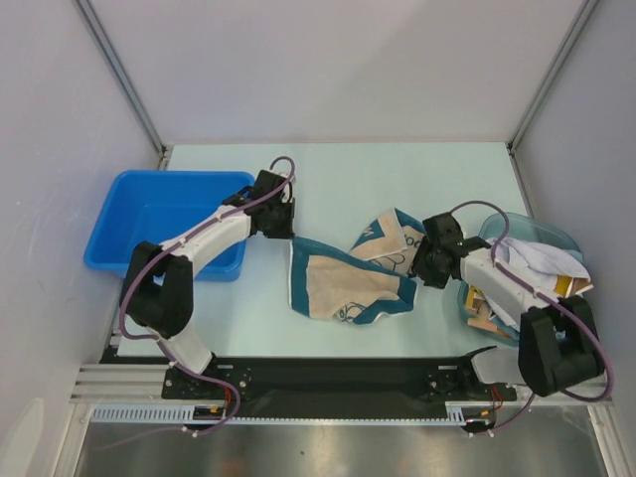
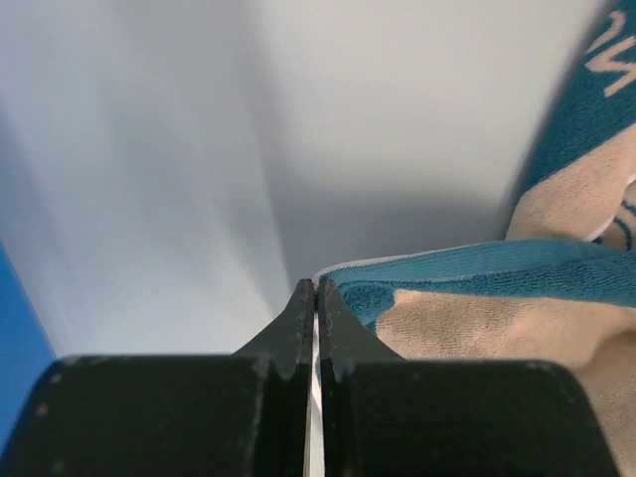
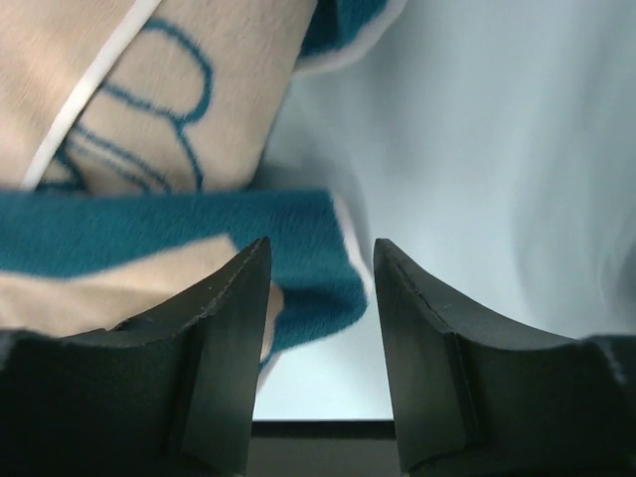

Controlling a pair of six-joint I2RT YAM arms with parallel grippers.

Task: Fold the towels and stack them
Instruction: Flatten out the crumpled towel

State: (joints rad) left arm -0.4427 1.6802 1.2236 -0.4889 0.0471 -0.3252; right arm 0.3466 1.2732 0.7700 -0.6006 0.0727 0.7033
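Left gripper (image 2: 316,298) pinches towel (image 1: 343,283) corner; right gripper (image 3: 321,268) spread, empty — towel crumpled at table (image 1: 397,179) centre, nothing folded — other towels (image 1: 542,260) in right-edge basket (image 1: 542,224).

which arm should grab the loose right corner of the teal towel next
Right. The right gripper is open and holds nothing, with a corner of the teal towel lying right at its fingertips. The left gripper is shut on the towel's opposite edge, so it looks occupied.
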